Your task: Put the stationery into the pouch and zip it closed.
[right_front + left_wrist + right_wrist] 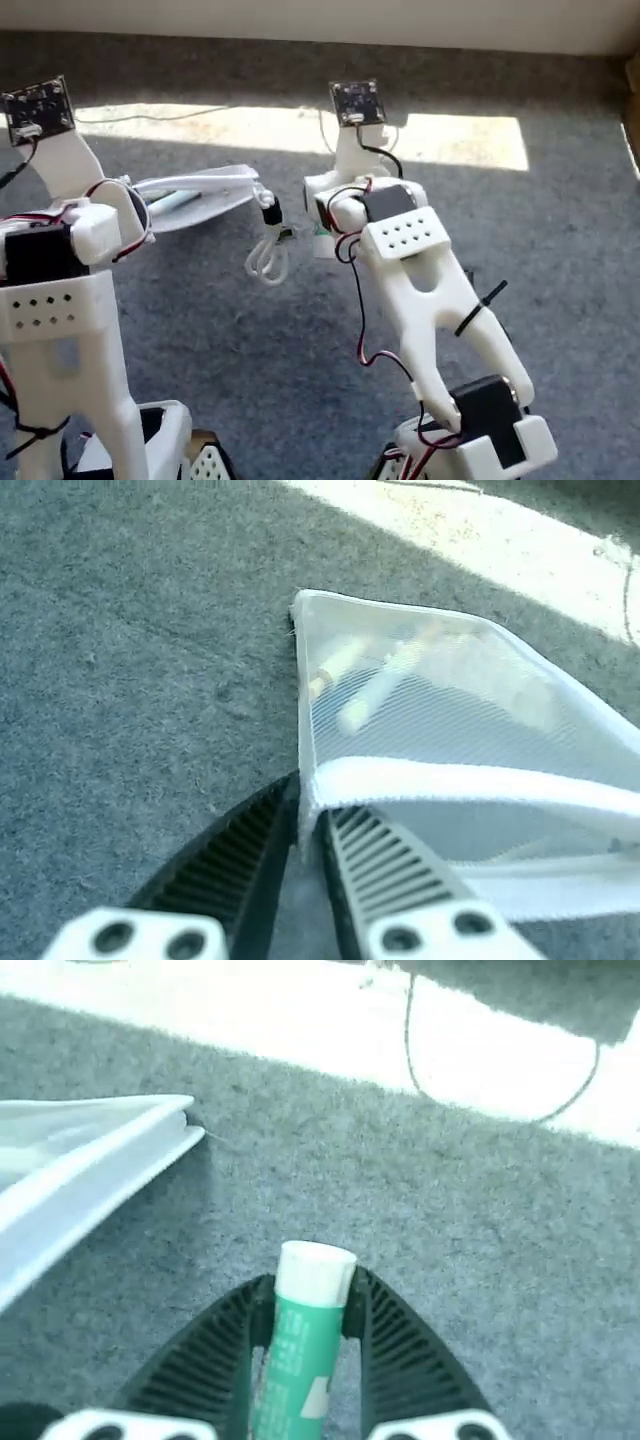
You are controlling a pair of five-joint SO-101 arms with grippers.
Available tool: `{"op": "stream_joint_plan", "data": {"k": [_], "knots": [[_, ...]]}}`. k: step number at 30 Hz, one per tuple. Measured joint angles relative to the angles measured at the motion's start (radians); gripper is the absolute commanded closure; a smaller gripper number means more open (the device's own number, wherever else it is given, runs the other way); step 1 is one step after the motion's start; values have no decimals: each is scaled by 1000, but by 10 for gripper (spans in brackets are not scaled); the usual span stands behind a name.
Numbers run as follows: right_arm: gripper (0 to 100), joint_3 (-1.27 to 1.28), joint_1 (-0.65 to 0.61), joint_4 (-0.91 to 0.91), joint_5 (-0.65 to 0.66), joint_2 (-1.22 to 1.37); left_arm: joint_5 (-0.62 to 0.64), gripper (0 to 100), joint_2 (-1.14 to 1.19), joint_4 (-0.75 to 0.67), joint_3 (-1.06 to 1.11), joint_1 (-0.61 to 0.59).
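Green glue stick sits clamped between right fingers; left fingers pinch the mesh pouch.

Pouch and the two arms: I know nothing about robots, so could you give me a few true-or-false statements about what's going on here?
1. The left arm's fingers are pinching the edge of the pouch. True.
2. The right arm's fingers are empty. False: they clamp a green glue stick with a white cap.
3. The pouch already holds some stationery. True: pen-like items show through its mesh.
4. The green glue stick is inside the pouch. False: it is outside, off the pouch's corner, over the grey carpet.
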Motion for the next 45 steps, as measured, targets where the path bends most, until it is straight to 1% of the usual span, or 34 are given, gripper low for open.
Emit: {"op": "stream_joint_plan", "data": {"k": [6, 10, 16, 23, 30, 35, 38, 41, 45], "knots": [[991, 58, 0, 0, 0, -129, 0, 989, -132, 5, 0, 91], [991, 60, 17, 0, 0, -212, 0, 989, -147, 14, 2, 126], [991, 60, 54, 0, 0, -321, 0, 989, -147, 35, -12, 133], [991, 60, 49, 0, 0, -508, 0, 989, -140, 35, -21, 144], [991, 60, -55, -46, 0, -689, 0, 991, 26, 35, -126, 147], [991, 61, -158, -126, 0, -740, -2, 990, 115, 35, -193, 147], [991, 126, -213, -209, 0, -755, -2, 989, 137, 35, -207, 147], [991, 229, -259, -344, 0, -755, -2, 989, 140, 35, -210, 147], [991, 399, -285, -595, 0, -753, -2, 989, 140, 35, -210, 147]]}}
